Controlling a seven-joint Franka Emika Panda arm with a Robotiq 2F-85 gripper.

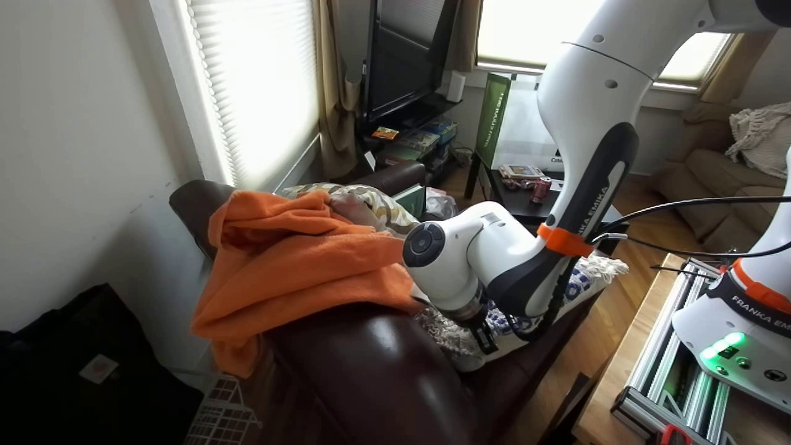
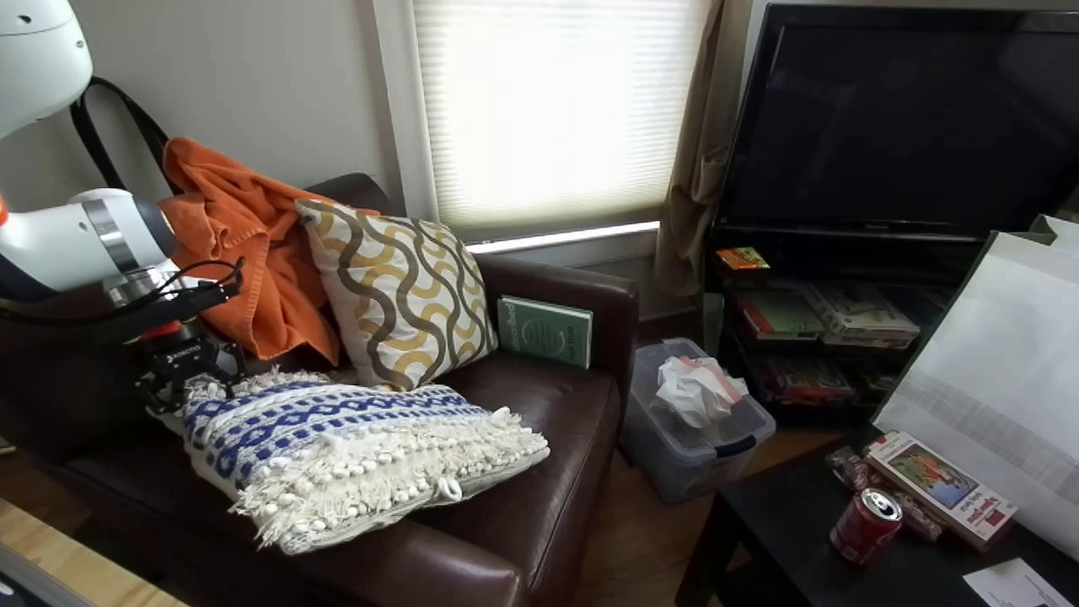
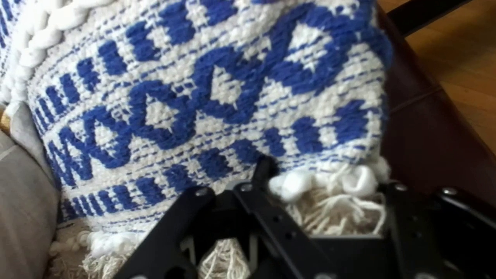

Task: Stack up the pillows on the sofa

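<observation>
Zero stacked so far, by the look of it! Looking at a blue-and-white pillow (image 2: 329,438) lying flat on the brown leather sofa (image 2: 548,413), with a wavy-patterned pillow (image 2: 405,295) propped at a slant just behind. In at the blue one's fringed corner with the gripper (image 2: 192,398), jaws spread astride the tassels, no firm pinch to be made out. Left to do, presumably: close, lift, lay one atop another, so the entire stack. Over to the containers: on the floor (image 2: 641,531), a clear plastic bin (image 2: 674,472) with a crumpled white bag (image 2: 695,392) at the top, inside or merely resting over it, can't tell; on the black table (image 2: 771,527), a tall paper bag (image 2: 986,337), impossible to see into, and a red can (image 2: 864,531), full or drained, no telling.
</observation>
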